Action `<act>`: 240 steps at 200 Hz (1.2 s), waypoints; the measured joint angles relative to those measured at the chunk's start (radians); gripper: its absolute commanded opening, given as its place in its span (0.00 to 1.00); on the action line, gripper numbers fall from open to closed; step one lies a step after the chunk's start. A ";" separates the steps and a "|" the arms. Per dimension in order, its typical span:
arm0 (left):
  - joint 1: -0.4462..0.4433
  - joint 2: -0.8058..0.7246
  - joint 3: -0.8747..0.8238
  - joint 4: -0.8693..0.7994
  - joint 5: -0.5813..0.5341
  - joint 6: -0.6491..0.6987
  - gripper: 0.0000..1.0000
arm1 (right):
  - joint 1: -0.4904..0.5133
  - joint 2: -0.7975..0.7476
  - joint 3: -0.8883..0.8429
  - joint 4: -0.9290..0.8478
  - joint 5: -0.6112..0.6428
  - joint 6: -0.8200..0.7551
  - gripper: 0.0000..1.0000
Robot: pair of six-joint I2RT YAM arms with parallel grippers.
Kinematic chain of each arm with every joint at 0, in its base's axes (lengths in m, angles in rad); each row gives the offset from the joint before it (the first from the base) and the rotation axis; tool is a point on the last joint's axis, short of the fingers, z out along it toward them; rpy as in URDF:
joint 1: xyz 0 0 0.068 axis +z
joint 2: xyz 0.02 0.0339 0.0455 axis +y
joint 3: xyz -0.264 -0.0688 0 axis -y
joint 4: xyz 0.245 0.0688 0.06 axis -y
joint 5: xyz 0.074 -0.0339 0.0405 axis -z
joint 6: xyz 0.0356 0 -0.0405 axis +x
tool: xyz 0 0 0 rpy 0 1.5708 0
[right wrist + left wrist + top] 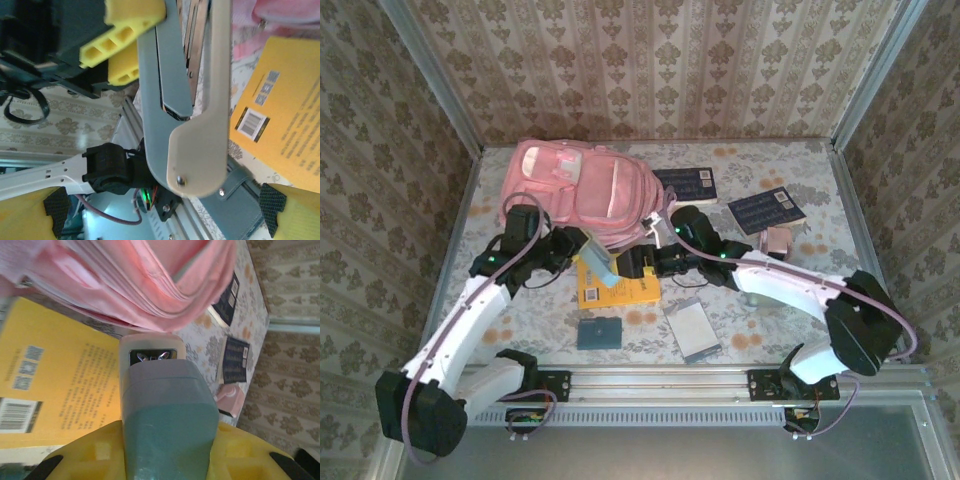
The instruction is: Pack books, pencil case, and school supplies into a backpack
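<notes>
1. Just in front of the pink backpack [582,185], above the orange-yellow book [620,288], the left gripper [170,452] is clamped on the front part of what looks like a grey-teal and beige stapler [162,400]. Its nose points at the bag's slack lip.
2. Close beside it, the right gripper [165,215] has its fingers spread wide and grips nothing. The stapler's hinged end lies just ahead of them.
3. Unpacked on the table [800,330] are:
   - a navy book [687,183] beside the bag;
   - a second navy book [767,210] farther right;
   - a dark teal case [599,332] and a silver-framed pale rectangle [690,328] near the front edge.
4. The nose may catch a fold of pink fabric and shove the soft bag back instead of going in, since nothing holds the mouth open.
5. The stapler is held by one end only, so it could pivot or slip between the pads if its tip meets resistance.
6. The two grippers sit very near each other, so a careless move by the open right fingers could knock the stapler loose or strike the left fingers.
</notes>
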 measured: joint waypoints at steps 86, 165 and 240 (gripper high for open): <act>-0.042 -0.022 -0.073 0.345 0.108 0.005 0.01 | -0.043 0.107 -0.204 0.610 -0.015 0.407 1.00; -0.044 -0.080 -0.143 0.539 0.173 0.005 0.00 | -0.053 0.172 -0.285 1.106 0.033 0.691 0.96; -0.053 -0.134 -0.198 0.663 0.182 -0.034 0.00 | -0.063 0.074 -0.316 1.118 0.083 0.732 0.74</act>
